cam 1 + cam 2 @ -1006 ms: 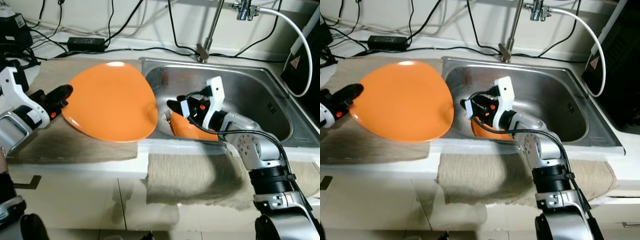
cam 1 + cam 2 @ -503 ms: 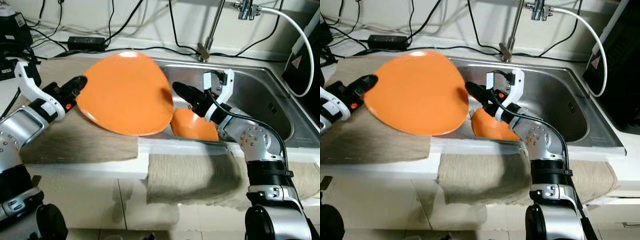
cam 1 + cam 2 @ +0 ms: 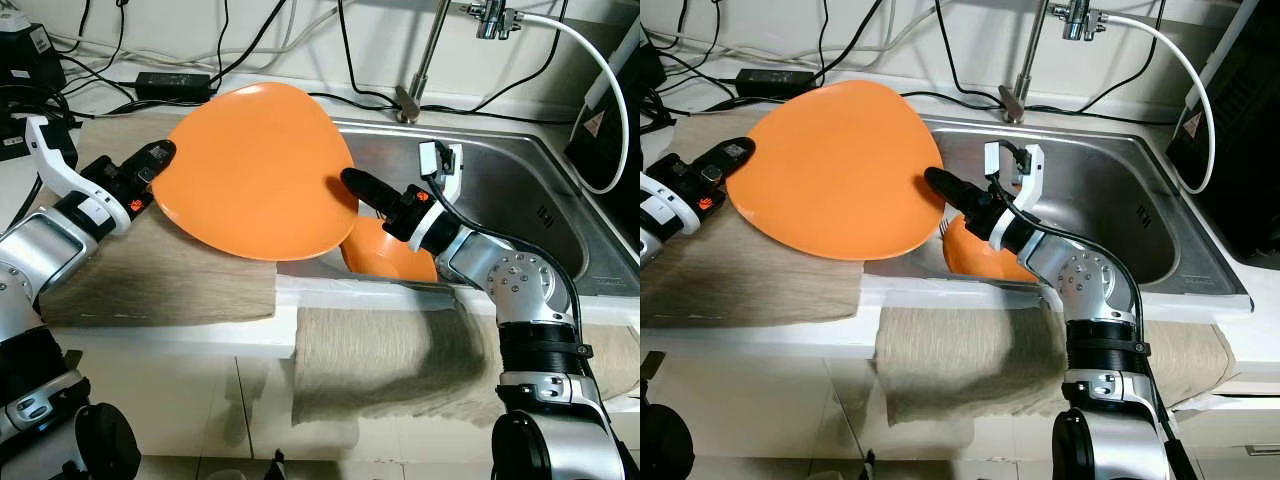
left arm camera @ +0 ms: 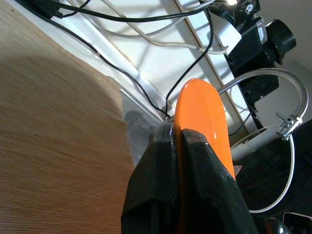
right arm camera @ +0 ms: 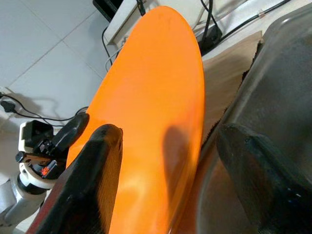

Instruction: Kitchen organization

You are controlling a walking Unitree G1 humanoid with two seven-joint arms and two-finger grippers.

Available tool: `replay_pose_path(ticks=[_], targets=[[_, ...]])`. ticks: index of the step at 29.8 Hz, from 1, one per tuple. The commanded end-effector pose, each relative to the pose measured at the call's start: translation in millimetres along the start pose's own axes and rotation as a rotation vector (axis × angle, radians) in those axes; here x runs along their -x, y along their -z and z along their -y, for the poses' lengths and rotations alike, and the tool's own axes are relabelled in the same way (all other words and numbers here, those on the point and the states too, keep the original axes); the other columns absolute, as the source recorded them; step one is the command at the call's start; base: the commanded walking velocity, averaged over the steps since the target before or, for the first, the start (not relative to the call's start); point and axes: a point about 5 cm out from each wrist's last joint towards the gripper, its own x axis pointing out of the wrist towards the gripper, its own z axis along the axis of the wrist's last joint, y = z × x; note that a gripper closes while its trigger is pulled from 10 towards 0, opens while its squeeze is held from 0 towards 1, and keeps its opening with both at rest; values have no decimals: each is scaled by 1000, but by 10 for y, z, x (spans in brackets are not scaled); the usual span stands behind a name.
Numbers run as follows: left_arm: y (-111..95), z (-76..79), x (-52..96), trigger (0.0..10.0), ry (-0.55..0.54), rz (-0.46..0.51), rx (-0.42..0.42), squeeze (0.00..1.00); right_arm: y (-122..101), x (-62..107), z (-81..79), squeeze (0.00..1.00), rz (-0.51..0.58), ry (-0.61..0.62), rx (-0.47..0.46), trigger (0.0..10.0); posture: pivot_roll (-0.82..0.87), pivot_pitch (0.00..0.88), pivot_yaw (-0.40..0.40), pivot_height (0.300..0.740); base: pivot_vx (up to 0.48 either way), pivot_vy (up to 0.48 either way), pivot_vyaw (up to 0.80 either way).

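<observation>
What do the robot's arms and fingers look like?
Both arms are shiny silver metal with black joint rings. Each ends in a white bracket, small orange marks and two long black fingers: the left gripper and the right gripper. A thin black cable loops along the right arm.

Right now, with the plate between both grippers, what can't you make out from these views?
- Orange bowl in the sink: far side hidden by the right gripper and its wrist in the eye views, so I can't see what it holds.
- Sink floor under the orange plate: covered by it.
- Left gripper: shut on the plate's rim, which hides part of the lower finger.
- Right gripper's contact with the plate: unclear.
</observation>
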Motion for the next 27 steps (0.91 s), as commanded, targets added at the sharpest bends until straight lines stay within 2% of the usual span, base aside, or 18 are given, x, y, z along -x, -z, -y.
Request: replay_pose_path(ticks=[1,27], targets=[[-70,156,-36,0,69,19,-19,353,-47,45,-16,0,27,-16,-9,0,0,0,-65,740,0,0,0],[-80,185,-37,0,67,17,-25,345,-21,61,-57,0,16,-46,-18,0,7,0,-63,740,0,0,0]])
